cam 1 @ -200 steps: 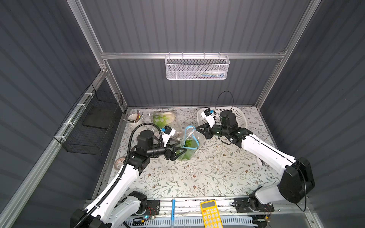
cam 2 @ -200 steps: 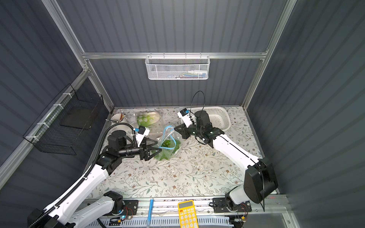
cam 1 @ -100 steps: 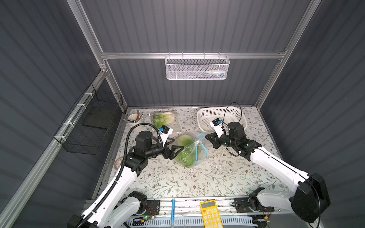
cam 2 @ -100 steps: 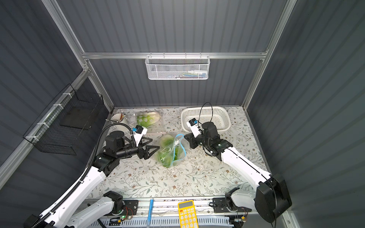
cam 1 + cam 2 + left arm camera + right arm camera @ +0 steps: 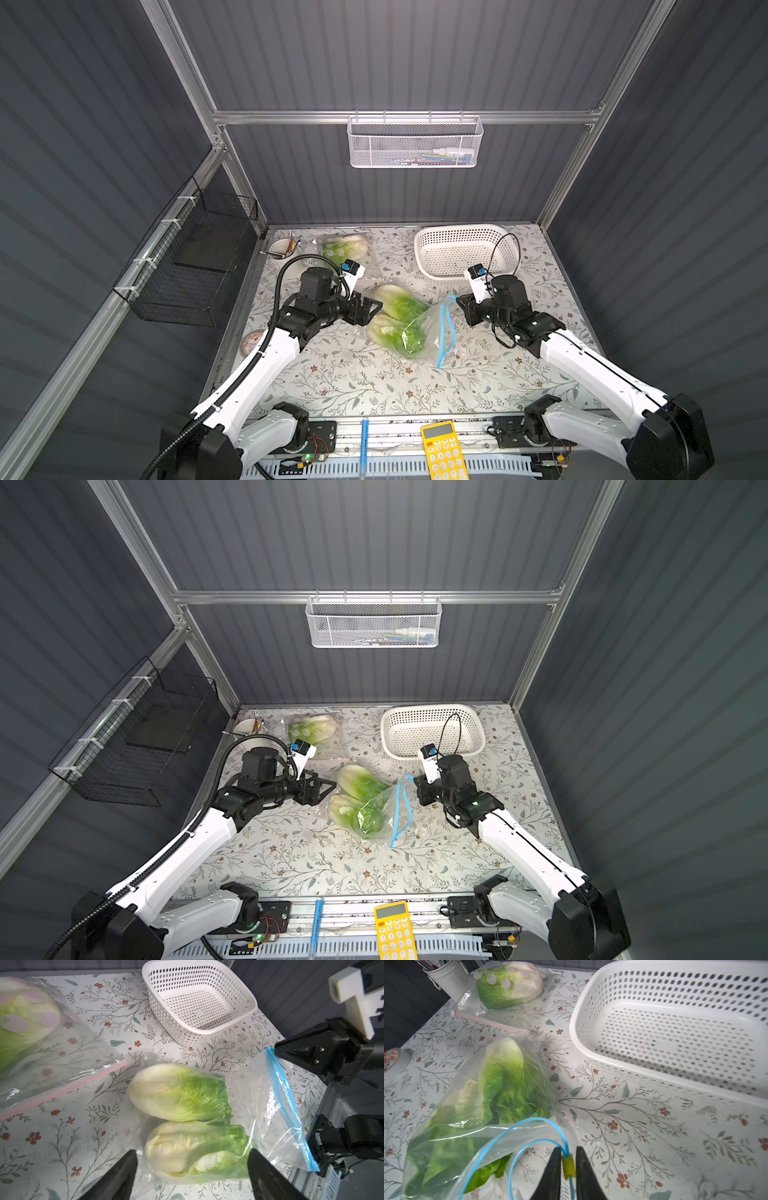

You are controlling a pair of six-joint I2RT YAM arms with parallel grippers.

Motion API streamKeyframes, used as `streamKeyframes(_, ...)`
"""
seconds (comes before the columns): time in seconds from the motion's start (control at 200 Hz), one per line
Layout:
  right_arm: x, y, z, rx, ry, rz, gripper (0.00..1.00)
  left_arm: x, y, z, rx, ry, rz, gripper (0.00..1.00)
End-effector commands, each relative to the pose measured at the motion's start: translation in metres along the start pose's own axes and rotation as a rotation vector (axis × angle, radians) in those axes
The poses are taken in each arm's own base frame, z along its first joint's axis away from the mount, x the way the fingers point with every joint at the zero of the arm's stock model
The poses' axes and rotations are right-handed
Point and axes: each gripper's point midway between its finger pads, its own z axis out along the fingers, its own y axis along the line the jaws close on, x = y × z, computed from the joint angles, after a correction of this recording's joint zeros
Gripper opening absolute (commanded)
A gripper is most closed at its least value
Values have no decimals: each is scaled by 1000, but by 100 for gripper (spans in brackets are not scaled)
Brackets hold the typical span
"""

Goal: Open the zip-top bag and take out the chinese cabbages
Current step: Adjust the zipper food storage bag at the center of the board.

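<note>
Two chinese cabbages (image 5: 180, 1093) in one blue-zip bag (image 5: 259, 1088); one white basket (image 5: 207, 1031)

1. Dark grey ribbed walls (image 5: 415, 54) close the cell at 9, 12 and 3 o'clock.
2. A silver frame (image 5: 180, 54) edges them, with a crossbar (image 5: 291, 117) along the 12 o'clock wall.
3. A white mesh basket (image 5: 415, 143) hangs from that crossbar.
4. A black wire basket (image 5: 195, 266) hangs at 9 o'clock.
5. The tabletop (image 5: 374, 386) has a pale floral print and is evenly lit.

Robot lab booth: alu frame (image 5: 291, 117), grey panel walls (image 5: 395, 54), floral tabletop (image 5: 353, 382).
</note>
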Motion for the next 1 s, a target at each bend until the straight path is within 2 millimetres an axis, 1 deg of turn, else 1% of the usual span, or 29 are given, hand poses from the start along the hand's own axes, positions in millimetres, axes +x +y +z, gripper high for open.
streamKeyframes(0.0, 11, -9, -9, 39, 22, 24, 29, -10, 3, -3, -32, -13, -12, 85)
streamKeyframes(0.1, 19, -5, -15, 19, 36, 51, 39, -7, 12, 0, -70, 3, -45, 82)
streamKeyframes(0.11, 20, -4, -16, 17, 38, 56, 40, -7, 17, 1, -98, 5, -50, 82)
streamKeyframes(0.13, 22, -3, -17, 11, 41, 67, 41, -6, 21, 2, -116, 12, -57, 81)
streamKeyframes(0.21, 33, 2, -22, -19, 65, 115, 47, 0, 29, 7, -150, 54, -77, 80)
streamKeyframes(0.325, 48, 12, -28, -73, 94, 210, 52, 3, 37, 13, -177, 81, -100, 80)
streamKeyframes(0.39, 57, 22, -31, -137, 106, 277, 54, 5, 42, 17, -193, 93, -112, 80)
streamKeyframes(0.465, 64, 29, -34, -176, 107, 336, 55, 7, 48, 23, -213, 116, -127, 81)
streamKeyframes(0.495, 67, 37, -36, -229, 112, 361, 55, 8, 50, 26, -220, 127, -136, 81)
streamKeyframes(0.595, 67, 52, -41, -330, 81, 408, 55, 13, 64, 38, -264, 169, -176, 80)
streamKeyframes(0.73, 74, 56, -42, -371, 75, 463, 55, 22, 75, 50, -293, 225, -199, 79)
streamKeyframes(0.78, 74, 59, -42, -401, 62, 481, 55, 25, 79, 53, -307, 233, -206, 79)
streamKeyframes(0.895, 74, 64, -38, -449, 37, 515, 54, 22, 86, 58, -322, 234, -214, 79)
streamKeyframes(0.995, 73, 65, -35, -461, 29, 520, 52, 19, 97, 61, -362, 230, -226, 79)
